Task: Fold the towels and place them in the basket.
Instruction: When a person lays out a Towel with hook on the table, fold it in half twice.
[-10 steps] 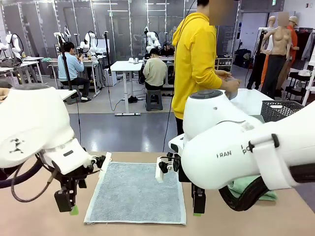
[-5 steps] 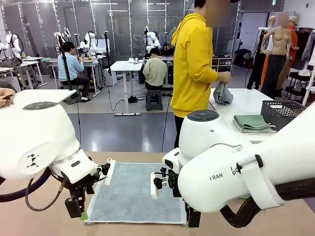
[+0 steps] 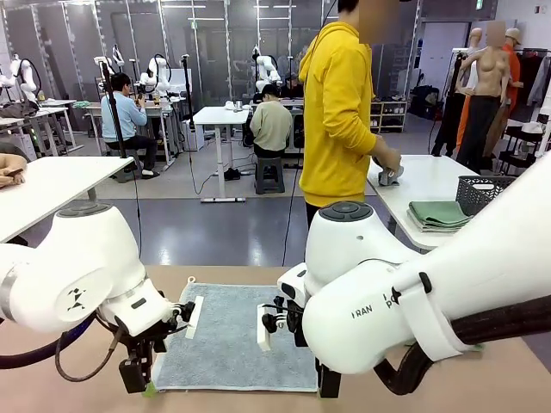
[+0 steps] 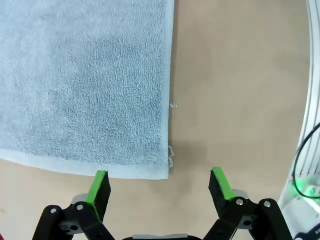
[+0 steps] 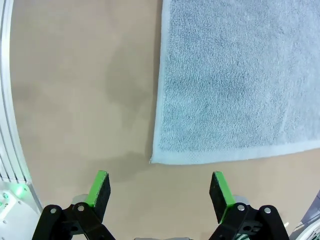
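Two towels are recorded. Item one: pale blue-grey towel (image 3: pixel 237 340), laid flat and unfolded on the tan table (image 4: pixel 240 75). Left gripper (image 4: pixel 160 181): fingers spread wide, the towel's near left corner seen between them. Right gripper (image 5: pixel 160 182): fingers likewise spread, set just short of the near right corner. Item two: green towel (image 3: pixel 439 213), folded, kept on the white rear table (image 3: pixel 435 176) beside the basket (image 3: pixel 495 191).

Towel (image 4: pixel 85 80): nubby terry cloth, matt. Tabletop (image 5: pixel 75 100): smooth, matt tan. My arm shells (image 3: pixel 370 310): glossy wht plastic; finger pads (image 4: pixel 98 186) matt grn.
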Controlling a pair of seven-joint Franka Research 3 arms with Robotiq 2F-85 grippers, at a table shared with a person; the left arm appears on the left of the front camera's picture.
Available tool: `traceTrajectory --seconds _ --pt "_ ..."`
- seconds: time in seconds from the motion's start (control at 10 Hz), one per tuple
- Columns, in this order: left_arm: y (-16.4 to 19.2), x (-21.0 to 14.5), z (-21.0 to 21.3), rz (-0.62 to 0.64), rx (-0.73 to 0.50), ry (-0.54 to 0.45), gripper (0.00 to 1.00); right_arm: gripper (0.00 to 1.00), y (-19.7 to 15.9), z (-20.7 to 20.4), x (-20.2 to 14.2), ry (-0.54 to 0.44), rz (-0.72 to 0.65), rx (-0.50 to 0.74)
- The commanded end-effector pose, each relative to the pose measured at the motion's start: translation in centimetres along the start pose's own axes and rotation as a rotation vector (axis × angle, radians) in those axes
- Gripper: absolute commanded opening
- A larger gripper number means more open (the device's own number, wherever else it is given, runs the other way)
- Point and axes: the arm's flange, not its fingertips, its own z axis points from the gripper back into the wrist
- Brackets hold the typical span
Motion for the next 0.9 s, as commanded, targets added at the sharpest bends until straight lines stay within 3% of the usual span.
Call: traceTrajectory --seconds 0.0,0.8 --pt "-2.39 -1.70 -0.85 -0.020 0.014 -0.034 1.00 1.00 -0.73 -0.65 0.21 -0.007 0.027 -0.003" --pt "-1.79 -1.59 -0.96 -0.020 0.004 -0.025 1.00 1.00 -1.64 -1.05 0.44 0.005 0.022 0.007"
